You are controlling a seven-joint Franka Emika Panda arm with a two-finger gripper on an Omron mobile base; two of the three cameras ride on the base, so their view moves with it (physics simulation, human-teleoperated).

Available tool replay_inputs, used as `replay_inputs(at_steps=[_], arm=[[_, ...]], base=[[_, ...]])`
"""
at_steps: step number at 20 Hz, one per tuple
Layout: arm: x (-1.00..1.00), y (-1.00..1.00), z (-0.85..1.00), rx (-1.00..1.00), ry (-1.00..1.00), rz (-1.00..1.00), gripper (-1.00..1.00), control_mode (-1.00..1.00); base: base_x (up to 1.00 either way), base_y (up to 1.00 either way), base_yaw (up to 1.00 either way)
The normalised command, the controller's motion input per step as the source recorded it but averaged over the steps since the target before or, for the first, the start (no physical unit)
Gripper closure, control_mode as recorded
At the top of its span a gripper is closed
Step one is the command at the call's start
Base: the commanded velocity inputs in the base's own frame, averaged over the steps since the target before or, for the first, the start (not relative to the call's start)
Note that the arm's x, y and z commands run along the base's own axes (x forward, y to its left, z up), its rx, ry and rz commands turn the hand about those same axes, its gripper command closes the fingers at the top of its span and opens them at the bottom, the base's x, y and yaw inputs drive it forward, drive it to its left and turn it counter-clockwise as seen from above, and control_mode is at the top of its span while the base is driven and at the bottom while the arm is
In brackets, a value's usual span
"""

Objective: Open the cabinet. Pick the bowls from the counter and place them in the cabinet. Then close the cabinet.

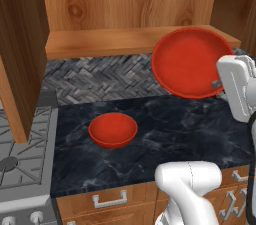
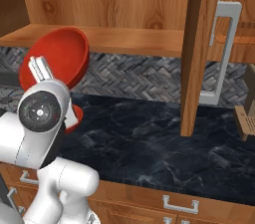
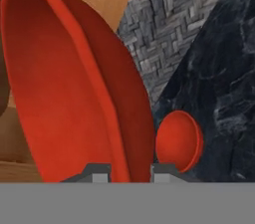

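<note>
With my gripper (image 3: pixel 129 172) clamped on the rim of one red bowl (image 1: pixel 190 61), I hold it tilted just before the open cabinet (image 1: pixel 125 4); next I must level it onto the shelf (image 1: pixel 100 44). Its twin (image 1: pixel 113 129) sits on the counter (image 1: pixel 175 129).

Looking down from behind-left and behind-right at the same table (image 1: pixel 165 124), near; sharing the open cabinet (image 1: pixel 130 6) above. Hand view pressed close against a raised bowl (image 3: pixel 74 98).
</note>
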Motion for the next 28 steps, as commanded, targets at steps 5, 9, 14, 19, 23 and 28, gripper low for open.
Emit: replay_inputs(at_steps=[5,9,14,19,23,28], arm=[[0.16,0.00,0.17,0.08,0.02,-0.13,1.00,-1.00],[0.06,0.00,0.19,0.15,0.00,-0.13,1.00,-1.00],[0.21,0.00,0.24,0.17,0.00,-0.08,1.00,-1.00],[0.54,0.00,0.20,0.15,0.00,-0.01,1.00,-1.00],[0.66,0.00,0.15,0.07,0.00,0.00,1.00,-1.00],[0.66,0.00,0.03,0.03,0.00,0.00,1.00,-1.00]], base=[[0.00,0.00,0.00],[0.00,0.00,0.00],[0.00,0.00,0.00],[0.00,0.00,0.00],[0.00,0.00,0.00],[0.00,0.00,0.00]])
